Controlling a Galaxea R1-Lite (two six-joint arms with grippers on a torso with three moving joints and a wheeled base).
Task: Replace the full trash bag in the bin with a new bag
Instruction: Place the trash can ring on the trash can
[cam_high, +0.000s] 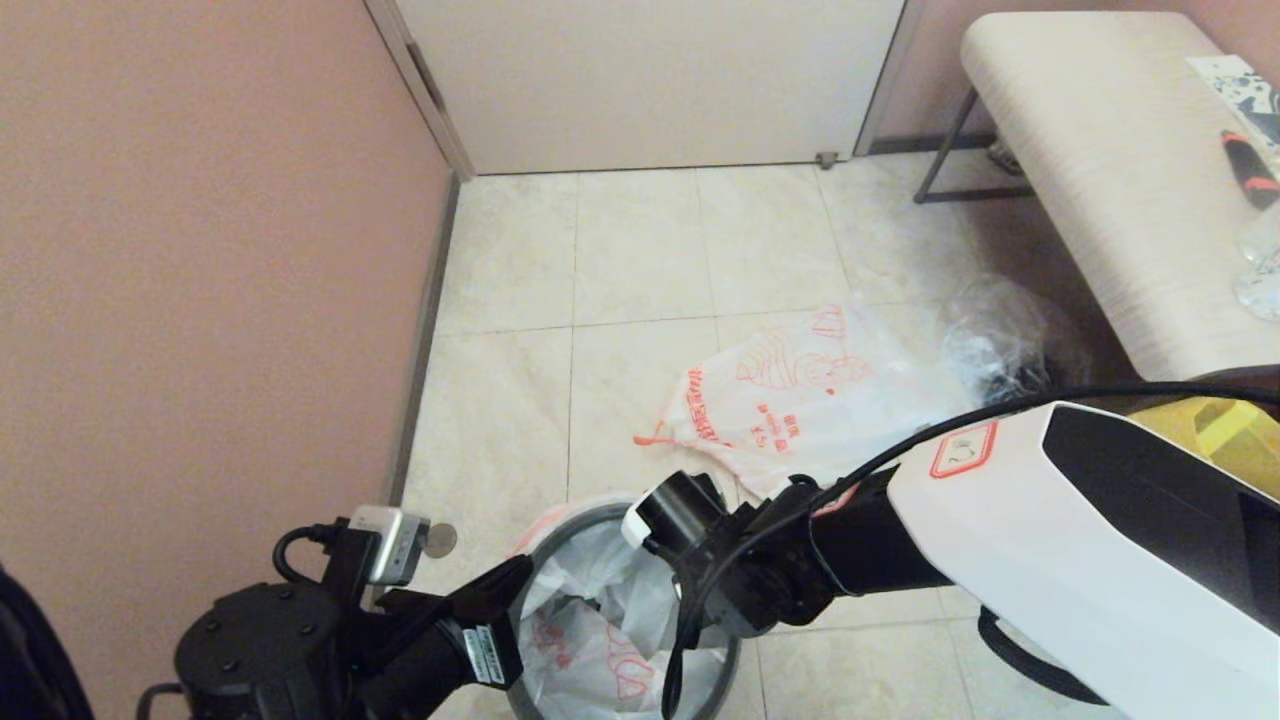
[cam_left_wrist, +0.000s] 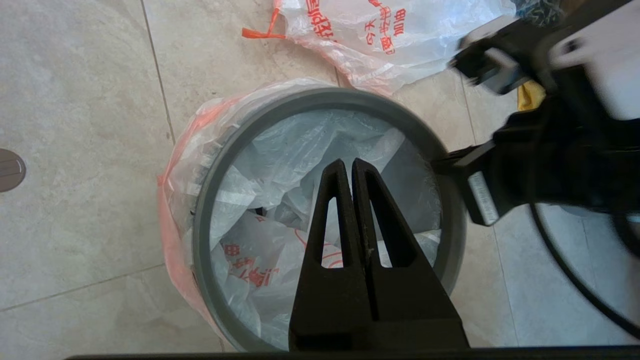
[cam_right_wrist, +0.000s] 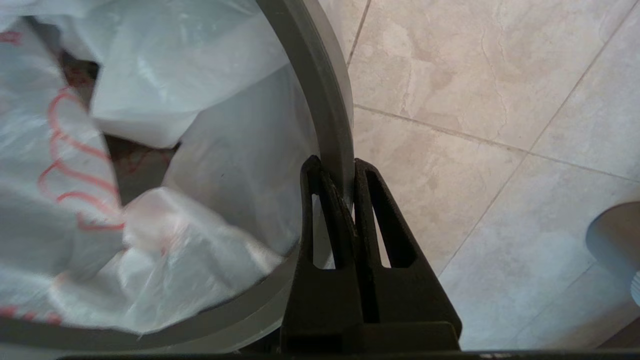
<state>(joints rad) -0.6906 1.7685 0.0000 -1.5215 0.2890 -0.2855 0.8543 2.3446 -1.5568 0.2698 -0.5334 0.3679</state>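
Observation:
The bin's dark grey rim hoop sits at the bottom centre of the head view. A white bag with orange-red print lines the bin, crumpled, its edge folded out under the hoop; I take it for the full trash bag, though no bottles show. My right gripper is shut on the hoop's right side. My left gripper hangs shut and holding nothing over the bin's mouth. The new bag lies limp on the tiles beyond the bin.
A clear bag with dark contents lies beside the new bag, under a pale bench at the right. A yellow tote shows behind my right arm. The pink wall runs along the left, a door stands behind, and a floor drain sits left of the bin.

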